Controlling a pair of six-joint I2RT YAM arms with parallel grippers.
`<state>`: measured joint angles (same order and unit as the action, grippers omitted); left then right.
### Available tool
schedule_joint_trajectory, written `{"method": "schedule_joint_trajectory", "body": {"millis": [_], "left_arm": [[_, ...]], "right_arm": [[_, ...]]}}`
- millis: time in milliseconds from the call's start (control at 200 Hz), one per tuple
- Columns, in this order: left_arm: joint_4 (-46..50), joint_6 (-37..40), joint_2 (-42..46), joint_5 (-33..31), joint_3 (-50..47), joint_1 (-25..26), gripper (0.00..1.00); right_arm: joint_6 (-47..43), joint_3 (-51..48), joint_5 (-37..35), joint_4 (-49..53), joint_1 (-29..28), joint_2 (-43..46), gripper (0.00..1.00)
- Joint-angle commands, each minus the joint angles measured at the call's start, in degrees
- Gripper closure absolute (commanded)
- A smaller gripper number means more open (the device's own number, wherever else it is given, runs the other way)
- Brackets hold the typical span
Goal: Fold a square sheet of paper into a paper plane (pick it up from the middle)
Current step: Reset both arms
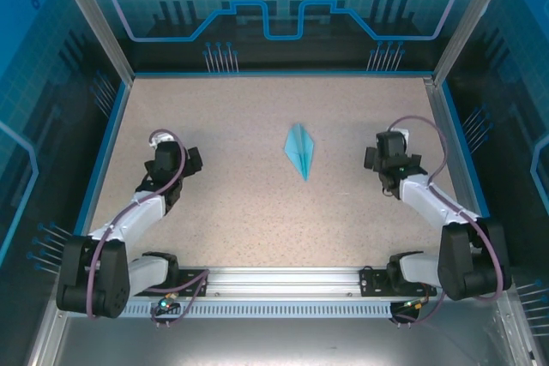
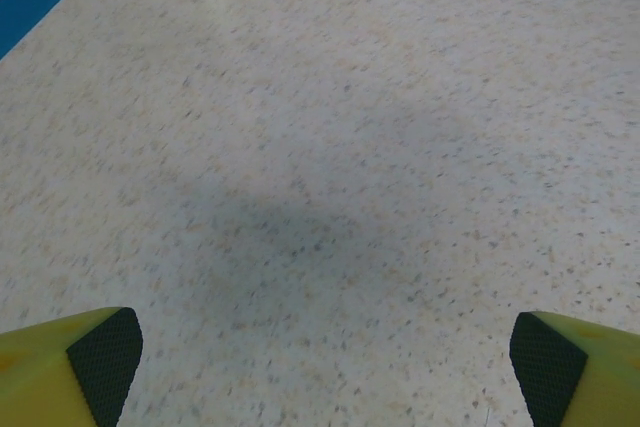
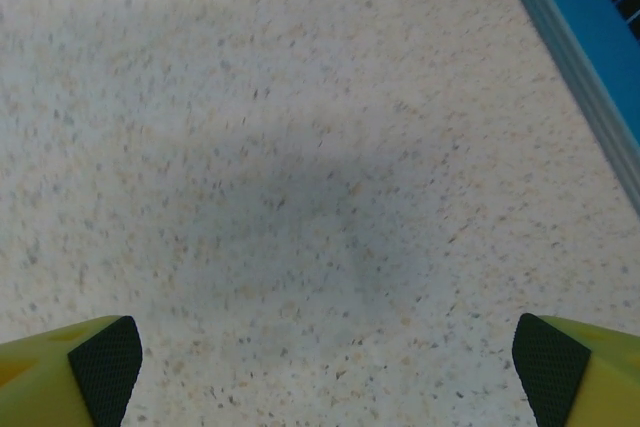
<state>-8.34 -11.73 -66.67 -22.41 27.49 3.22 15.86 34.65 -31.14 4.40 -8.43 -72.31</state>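
Observation:
The paper plane (image 1: pixel 301 149), a slim light cyan dart with a centre crease, lies flat on the speckled table (image 1: pixel 257 203) near the middle, its point toward the near edge. No gripper touches it. My left gripper (image 1: pixel 171 156) hovers well to its left and my right gripper (image 1: pixel 390 153) well to its right. In the left wrist view the left gripper (image 2: pixel 328 362) is open, its yellow fingers (image 2: pixel 60 367) spread wide over bare table. The right gripper (image 3: pixel 330 362) is open too, with its black pads (image 3: pixel 100 367) far apart and nothing between them.
A blue rim (image 1: pixel 274 75) edges the table at the back and sides, and shows as a blue strip (image 3: pixel 580 37) close to the right gripper. A metal rail (image 1: pixel 283 279) runs along the near edge between the arm bases.

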Motion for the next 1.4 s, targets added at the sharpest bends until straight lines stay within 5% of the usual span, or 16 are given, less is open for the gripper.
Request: {"method": "schedule_joint_trajectory", "body": {"millis": [0, 425, 755, 1045, 1396], "left_arm": [[-17.8, 6.9, -0.2, 8.5, -3.5, -1.7, 0.01], [-38.3, 7.2, -12.0, 21.2, -8.4, -6.8, 0.01], [-44.3, 7.5, -19.8, 22.6, -7.9, -7.1, 0.01], [-38.4, 10.3, -20.2, 15.3, -4.6, -3.0, 0.01], [-37.2, 11.7, -20.4, 17.7, -3.8, -2.5, 0.02]], "right_arm": [[-7.8, -4.3, 4.5, -18.9, 0.8, 2.5, 0.01], [-12.8, -9.9, 14.8, -38.5, 2.9, -3.7, 0.0], [-14.4, -11.7, 18.5, -48.5, 3.4, -10.9, 0.01], [-14.7, -11.1, 19.2, -49.5, 3.4, -13.6, 0.0], [-14.8, -11.1, 19.2, -49.7, 3.5, -13.7, 0.01]]}}
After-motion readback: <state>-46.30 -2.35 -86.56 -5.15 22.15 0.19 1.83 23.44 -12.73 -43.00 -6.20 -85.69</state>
